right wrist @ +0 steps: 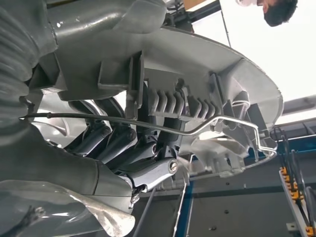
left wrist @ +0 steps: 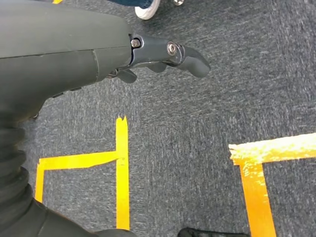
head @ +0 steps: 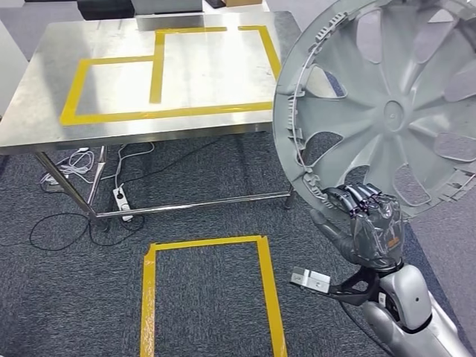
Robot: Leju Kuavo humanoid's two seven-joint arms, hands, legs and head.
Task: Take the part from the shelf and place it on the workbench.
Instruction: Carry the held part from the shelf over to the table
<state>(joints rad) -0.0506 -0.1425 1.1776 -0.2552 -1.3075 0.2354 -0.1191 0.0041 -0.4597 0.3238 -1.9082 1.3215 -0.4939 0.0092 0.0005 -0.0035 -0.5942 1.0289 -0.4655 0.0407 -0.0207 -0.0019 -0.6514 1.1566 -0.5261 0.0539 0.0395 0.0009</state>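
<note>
Gripping the silver wheel cover point(head: 393, 104) by its lower rim, the right hand point(head: 373, 227) wrapped its fingers point(head: 359, 197) around it, beside the table point(head: 168, 130).

Right silver arm rises from lower right, wrist bent upward. Right hand point(head: 372, 225), in clear wrinkled cover, grips lower rim of large grey plastic wheel cover point(head: 393, 104), dark fingers point(right wrist: 111, 143) curled over rim's inner edge. Left hand point(left wrist: 164, 54) hangs, fingers loosely extended, holding nothing.
</note>
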